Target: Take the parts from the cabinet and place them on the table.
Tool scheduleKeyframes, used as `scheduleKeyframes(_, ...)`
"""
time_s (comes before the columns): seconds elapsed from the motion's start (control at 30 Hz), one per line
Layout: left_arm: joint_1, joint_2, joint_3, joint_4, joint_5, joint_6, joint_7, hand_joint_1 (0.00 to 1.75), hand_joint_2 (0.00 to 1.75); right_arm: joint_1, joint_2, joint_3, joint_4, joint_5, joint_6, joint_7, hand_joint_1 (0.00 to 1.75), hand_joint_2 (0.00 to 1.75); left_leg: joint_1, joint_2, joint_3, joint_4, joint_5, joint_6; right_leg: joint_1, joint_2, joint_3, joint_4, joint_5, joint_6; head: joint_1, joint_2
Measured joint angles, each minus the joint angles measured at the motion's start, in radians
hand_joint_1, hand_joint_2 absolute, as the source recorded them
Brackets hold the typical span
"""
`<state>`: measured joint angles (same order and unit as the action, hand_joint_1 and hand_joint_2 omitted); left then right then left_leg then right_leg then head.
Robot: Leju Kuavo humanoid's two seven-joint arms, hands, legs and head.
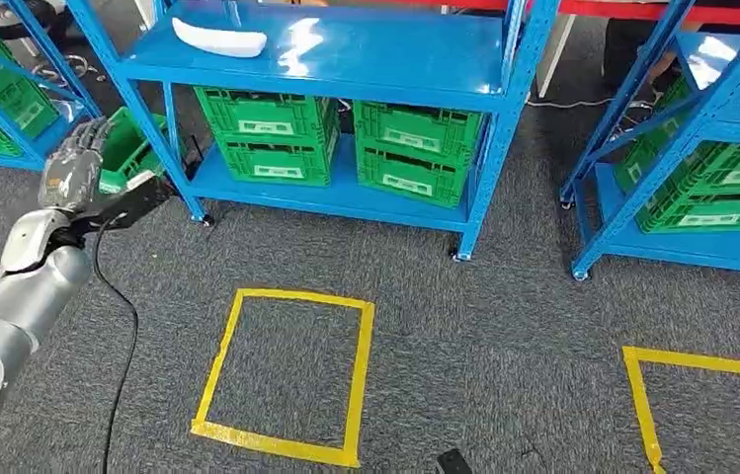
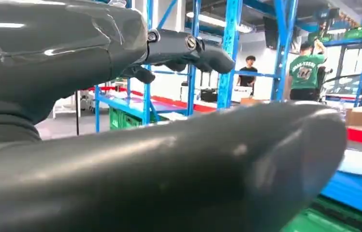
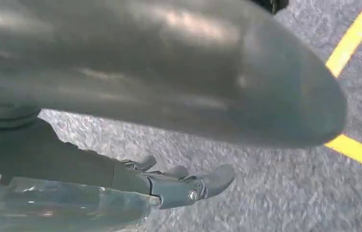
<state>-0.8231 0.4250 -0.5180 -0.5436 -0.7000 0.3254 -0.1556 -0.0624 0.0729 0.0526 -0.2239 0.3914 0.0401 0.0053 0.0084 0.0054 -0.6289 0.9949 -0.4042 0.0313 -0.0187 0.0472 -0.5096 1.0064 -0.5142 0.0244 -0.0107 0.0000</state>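
Left hand point(image 1: 77, 163) is up, fingers spread and holding nothing, near the blue cabinet point(image 1: 346, 69) post. White part point(image 1: 219, 40) lies on the upper shelf, well apart. Open carpet point(image 1: 504, 316) ahead. Right hand point(image 3: 169, 186) hangs over carpet, fingers apart, empty.

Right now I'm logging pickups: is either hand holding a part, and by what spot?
Nothing is held. The left hand is raised with fingers apart, the right hand hangs open, and the white part lies on the shelf.
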Motion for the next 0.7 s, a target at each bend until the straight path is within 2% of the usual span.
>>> scheduleKeyframes(0.03,0.002,-0.001,0.0,-0.001,-0.001,0.0,0.0,0.0,0.0,-0.002,-0.001,0.0,0.0,0.0,0.0,0.0,0.0,0.0,0.007,0.001,0.016,-0.016,0.001,0.0,-0.002,-0.016,-0.021,0.024,-0.007,-0.002,0.001,0.0)
scheduleKeyframes(0.07,0.002,-0.002,0.0,-0.001,0.0,0.0,0.001,0.0,0.0,-0.004,-0.002,0.0,0.0,0.0,0.0,0.0,0.0,0.0,0.008,0.0,0.023,-0.022,-0.001,0.004,-0.001,-0.029,-0.048,0.075,-0.015,-0.004,0.002,0.0)
scheduleKeyframes(0.1,0.003,-0.002,0.0,-0.001,0.0,-0.001,0.001,0.0,0.0,-0.004,-0.003,0.0,0.0,-0.001,0.0,0.0,0.0,0.0,0.006,-0.001,0.027,-0.023,-0.007,0.006,-0.001,-0.032,-0.094,0.149,-0.034,-0.005,0.002,0.0)
scheduleKeyframes(0.13,0.008,-0.005,0.0,-0.001,0.0,-0.001,0.001,0.0,0.0,-0.003,-0.005,0.0,0.0,-0.001,0.0,0.0,0.0,0.0,0.005,-0.002,0.032,-0.023,-0.014,0.005,-0.001,-0.033,-0.143,0.225,-0.067,-0.011,0.003,0.0)
scheduleKeyframes(0.17,0.016,-0.008,0.0,0.0,0.0,-0.001,0.001,0.0,0.0,-0.001,-0.006,0.0,0.0,-0.001,0.0,0.0,0.0,0.0,0.005,-0.003,0.039,-0.023,-0.021,0.004,0.0,-0.033,-0.188,0.286,-0.088,-0.011,0.003,0.0)
scheduleKeyframes(0.2,0.023,-0.01,0.0,0.0,0.0,-0.001,0.001,0.0,0.0,0.003,-0.006,0.0,0.0,-0.002,0.0,0.0,0.0,0.0,0.004,-0.004,0.048,-0.023,-0.028,0.002,0.0,-0.033,-0.214,0.308,-0.088,-0.007,0.003,0.0)
scheduleKeyframes(0.23,0.028,-0.011,0.0,0.001,0.0,-0.001,0.002,0.0,0.0,0.005,-0.007,0.0,0.0,-0.002,0.0,0.0,0.0,0.0,0.004,-0.004,0.058,-0.023,-0.036,-0.001,0.0,-0.034,-0.219,0.286,-0.065,0.002,0.003,0.0)
scheduleKeyframes(0.27,0.029,-0.011,0.0,0.001,0.0,-0.001,0.002,0.0,0.0,0.006,-0.008,0.0,0.001,-0.003,0.0,0.0,0.0,0.0,0.005,-0.004,0.069,-0.022,-0.044,-0.004,-0.001,-0.035,-0.206,0.221,-0.019,0.015,0.003,0.0)
scheduleKeyframes(0.3,0.028,-0.013,0.0,0.001,0.0,0.0,0.002,0.0,0.0,0.006,-0.01,0.0,0.001,-0.003,0.0,0.0,0.0,0.0,0.005,-0.004,0.082,-0.022,-0.054,-0.007,-0.001,-0.038,-0.179,0.127,0.038,0.025,0.003,0.0)
scheduleKeyframes(0.33,0.028,-0.014,0.001,0.001,0.0,0.0,0.005,0.0,0.0,0.007,-0.011,0.0,0.001,-0.003,0.0,0.0,0.0,0.0,0.005,-0.004,0.096,-0.022,-0.063,-0.012,-0.001,-0.044,-0.151,0.031,0.096,0.028,0.003,0.0)
scheduleKeyframes(0.37,0.03,-0.015,0.002,0.001,0.0,0.0,0.008,0.0,0.0,0.009,-0.012,0.0,0.002,-0.004,0.0,0.0,0.0,0.0,0.002,-0.002,0.102,-0.021,-0.072,-0.019,0.005,-0.05,-0.143,-0.004,0.116,0.013,0.004,0.0)
scheduleKeyframes(0.4,0.03,-0.015,0.004,0.002,0.0,0.001,0.01,0.0,0.0,0.007,-0.013,0.001,0.003,-0.005,0.0,0.0,0.0,0.0,0.001,-0.004,0.1,-0.021,-0.077,-0.025,0.008,-0.05,-0.14,-0.01,0.094,-0.012,0.003,0.0)
scheduleKeyframes(0.43,0.029,-0.014,0.008,0.002,0.0,0.001,0.013,0.0,0.0,0.008,-0.013,0.002,0.003,-0.005,0.001,0.0,0.0,0.0,0.001,-0.003,0.099,-0.021,-0.081,-0.033,0.011,-0.047,-0.131,-0.006,0.107,-0.021,0.002,0.0)
scheduleKeyframes(0.47,0.031,-0.014,0.013,0.002,0.002,0.003,0.014,0.0,0.0,0.008,-0.014,0.005,0.003,-0.005,0.001,0.001,0.0,0.0,0.003,-0.002,0.107,-0.018,-0.083,-0.037,0.013,-0.046,-0.131,-0.01,0.102,-0.03,0.003,0.0)
scheduleKeyframes(0.5,0.03,-0.011,0.018,0.002,0.002,0.007,0.015,0.0,0.0,0.007,-0.015,0.007,0.003,-0.006,0.001,0.002,0.0,0.0,0.003,-0.003,0.114,-0.023,-0.086,-0.041,0.008,-0.045,-0.119,-0.011,0.101,-0.032,0.003,0.0)
scheduleKeyframes(0.53,0.031,-0.009,0.023,0.002,0.002,0.01,0.015,0.0,0.0,0.005,-0.015,0.009,0.003,-0.01,0.0,0.003,0.0,0.0,0.007,-0.003,0.101,-0.008,-0.092,-0.046,-0.002,-0.039,-0.108,-0.018,0.099,-0.034,0.001,0.0)
scheduleKeyframes(0.57,0.029,-0.008,0.027,0.002,0.001,0.011,0.015,0.0,0.0,0.004,-0.016,0.01,0.003,-0.014,-0.002,0.003,0.0,0.0,0.009,-0.003,0.079,0.045,-0.093,-0.05,-0.002,-0.036,-0.099,-0.019,0.095,-0.04,0.0,0.0)
scheduleKeyframes(0.6,0.029,-0.008,0.028,0.004,-0.001,0.011,0.015,0.0,0.0,0.003,-0.015,0.01,0.003,-0.02,-0.007,0.005,0.0,0.0,0.01,-0.003,0.04,0.116,-0.109,-0.055,-0.002,-0.036,-0.092,-0.019,0.089,-0.048,0.001,0.0)
scheduleKeyframes(0.67,0.04,-0.014,0.03,0.012,-0.006,0.013,0.017,0.0,0.0,0.007,-0.014,0.01,0.003,-0.029,-0.014,0.006,0.0,0.0,0.014,-0.003,-0.053,0.26,-0.174,-0.066,-0.002,-0.031,-0.075,-0.019,0.074,-0.054,0.001,0.0)
scheduleKeyframes(0.7,0.044,-0.017,0.031,0.016,-0.008,0.014,0.018,0.0,0.0,0.01,-0.015,0.01,0.003,-0.032,-0.018,0.007,0.0,0.0,0.014,-0.003,-0.085,0.291,-0.188,-0.068,-0.001,-0.03,-0.066,-0.019,0.067,-0.053,0.001,0.0)
